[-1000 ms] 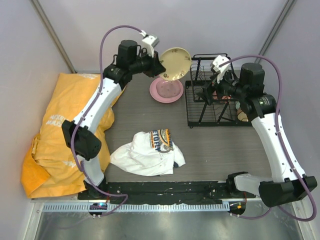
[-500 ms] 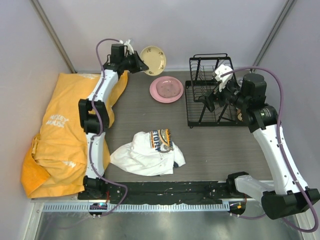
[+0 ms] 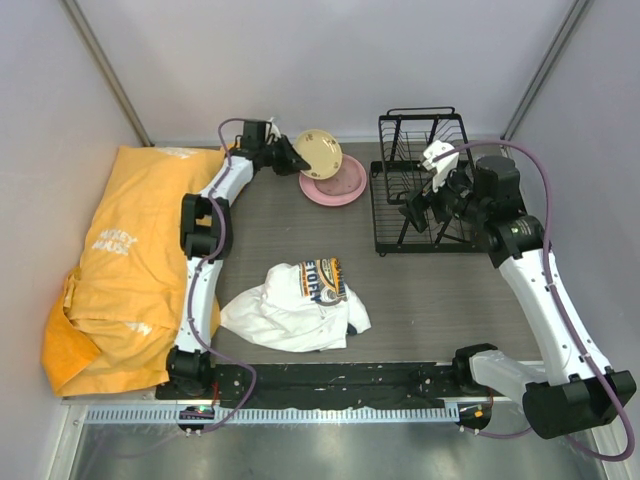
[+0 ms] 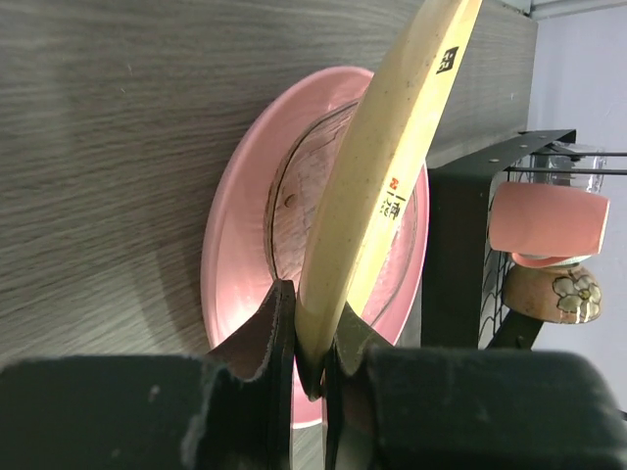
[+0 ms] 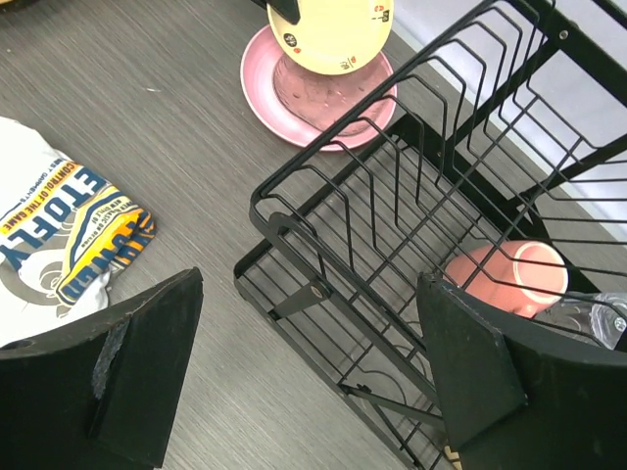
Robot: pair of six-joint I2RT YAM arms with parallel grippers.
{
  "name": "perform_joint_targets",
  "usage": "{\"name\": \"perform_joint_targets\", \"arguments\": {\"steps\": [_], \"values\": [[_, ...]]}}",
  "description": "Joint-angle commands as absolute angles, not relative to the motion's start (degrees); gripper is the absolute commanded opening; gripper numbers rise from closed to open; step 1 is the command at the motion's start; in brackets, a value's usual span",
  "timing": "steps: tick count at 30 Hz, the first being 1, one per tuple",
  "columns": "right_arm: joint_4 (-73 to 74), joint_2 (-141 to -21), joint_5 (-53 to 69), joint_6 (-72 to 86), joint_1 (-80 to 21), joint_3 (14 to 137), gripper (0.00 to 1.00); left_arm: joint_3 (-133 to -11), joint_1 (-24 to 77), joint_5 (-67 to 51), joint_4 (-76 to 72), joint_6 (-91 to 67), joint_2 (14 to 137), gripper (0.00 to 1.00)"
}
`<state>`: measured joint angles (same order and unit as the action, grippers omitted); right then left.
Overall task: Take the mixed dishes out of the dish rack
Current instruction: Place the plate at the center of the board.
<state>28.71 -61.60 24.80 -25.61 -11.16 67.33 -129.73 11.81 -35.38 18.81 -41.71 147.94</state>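
My left gripper (image 3: pixel 291 158) is shut on the rim of the cream patterned plate (image 3: pixel 319 153) and holds it tilted just over the big pink plate (image 3: pixel 336 184), which lies flat on the table left of the rack. In the left wrist view the cream plate (image 4: pixel 392 166) stands edge-on between my fingers (image 4: pixel 312 338) above the pink plate (image 4: pixel 235 225). My right gripper (image 3: pixel 418 205) is open and empty above the black dish rack (image 3: pixel 385 215). The right wrist view shows the rack (image 5: pixel 392 196) holding the pink mug (image 5: pixel 505 277) and the clear glass (image 5: pixel 593 315). A tan bowl (image 4: pixel 549 294) shows under the mug.
A white printed T-shirt (image 3: pixel 298 300) lies crumpled at the table's front middle. An orange cloth (image 3: pixel 110 260) covers the left side. Grey walls close in behind and at both sides.
My left gripper has brought the cream plate down from high at the back to just over the pink plate. My right gripper has stayed above the rack, shifting slightly.
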Motion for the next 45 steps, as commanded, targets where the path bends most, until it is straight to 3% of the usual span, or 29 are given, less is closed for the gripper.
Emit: {"name": "perform_joint_targets", "arguments": {"steps": [1, 31, 34, 40, 45], "values": [[25.9, -59.9, 22.5, -26.4, -11.4, 66.5, 0.94, -132.6, 13.3, -39.0, 13.5, -44.7, 147.7, 0.00], [24.8, -52.0, 10.4, -26.6, -11.4, 61.3, 0.94, -125.5, 16.6, -38.8, 14.2, -43.6, 146.7, 0.28], [24.8, -51.1, 8.7, -26.2, -11.4, 61.2, 0.94, -124.6, 16.8, -38.8, 14.2, -43.2, 145.8, 0.34], [24.8, -49.3, 5.4, -24.8, -11.3, 61.6, 0.94, -124.2, 16.8, -38.5, 14.7, -42.3, 143.8, 0.59], [24.9, -48.3, 2.1, -23.6, -11.3, 62.4, 0.94, -123.1, 16.7, -37.8, 15.6, -41.2, 141.1, 0.72]]}}
